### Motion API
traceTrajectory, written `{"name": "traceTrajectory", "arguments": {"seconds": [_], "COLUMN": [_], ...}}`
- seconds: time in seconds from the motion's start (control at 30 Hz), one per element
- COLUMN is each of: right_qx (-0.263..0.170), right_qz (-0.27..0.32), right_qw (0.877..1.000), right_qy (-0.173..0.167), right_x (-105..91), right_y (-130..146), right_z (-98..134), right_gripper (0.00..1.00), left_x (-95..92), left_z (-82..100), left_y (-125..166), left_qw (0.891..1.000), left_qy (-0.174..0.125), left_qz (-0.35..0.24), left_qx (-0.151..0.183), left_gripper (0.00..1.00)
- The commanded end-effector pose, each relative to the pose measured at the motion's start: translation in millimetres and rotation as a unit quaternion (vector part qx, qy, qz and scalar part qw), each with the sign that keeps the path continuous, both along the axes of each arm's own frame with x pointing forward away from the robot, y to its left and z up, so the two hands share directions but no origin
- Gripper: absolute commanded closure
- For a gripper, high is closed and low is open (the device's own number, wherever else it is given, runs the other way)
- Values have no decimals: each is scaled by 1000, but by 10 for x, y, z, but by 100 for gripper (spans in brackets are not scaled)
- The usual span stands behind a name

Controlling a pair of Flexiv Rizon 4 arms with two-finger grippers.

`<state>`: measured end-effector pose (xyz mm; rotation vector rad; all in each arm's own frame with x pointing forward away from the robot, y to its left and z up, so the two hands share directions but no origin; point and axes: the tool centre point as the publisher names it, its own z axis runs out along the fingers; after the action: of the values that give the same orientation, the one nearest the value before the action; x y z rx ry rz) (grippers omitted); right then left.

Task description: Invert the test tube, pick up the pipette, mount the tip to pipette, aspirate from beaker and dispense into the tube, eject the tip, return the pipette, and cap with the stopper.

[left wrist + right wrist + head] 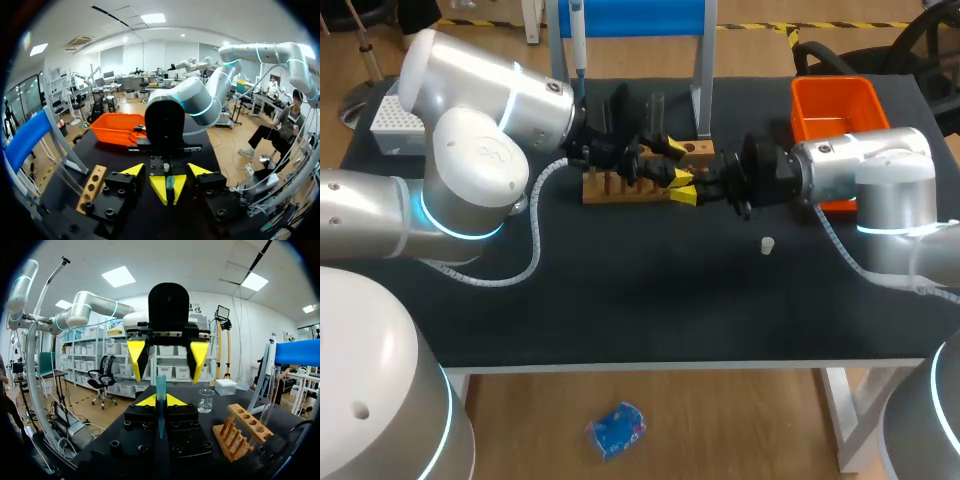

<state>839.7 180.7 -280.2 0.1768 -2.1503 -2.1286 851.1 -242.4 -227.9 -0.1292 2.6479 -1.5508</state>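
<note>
Right wrist view: right gripper (160, 400) clamped on teal tube (161, 384); left gripper (167, 365) fingers apart; clear tube (271, 395) in rack (242, 432).

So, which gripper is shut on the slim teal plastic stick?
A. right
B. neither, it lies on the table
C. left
A: the right gripper pinches the slim teal plastic stick between its yellow tips from both sides, while the left gripper faces it open.
</note>
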Motion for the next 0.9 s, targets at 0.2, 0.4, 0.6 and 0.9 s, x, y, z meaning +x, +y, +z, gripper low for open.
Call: {"name": "traceTrajectory", "arguments": {"seconds": [0.2,0.4,0.6,0.9], "right_qx": [7,7,2,10], "right_qz": [-1,-5,-4,-31], "right_qw": [1000,1000,1000,999], "right_qy": [5,5,0,0], "right_x": [-121,-293,-494,-751], "right_y": [-143,-296,-462,-813], "right_z": [-26,33,109,26], "right_gripper": [100,100,100,100], "left_x": [7,163,344,456], "left_z": [243,238,164,126], "left_y": [330,530,654,735], "left_qw": [998,994,990,985], "left_qy": [-51,-59,-58,-53], "left_qz": [49,92,128,159], "left_qx": [-2,-11,-28,-37], "left_gripper": [0,0,0,0]}}
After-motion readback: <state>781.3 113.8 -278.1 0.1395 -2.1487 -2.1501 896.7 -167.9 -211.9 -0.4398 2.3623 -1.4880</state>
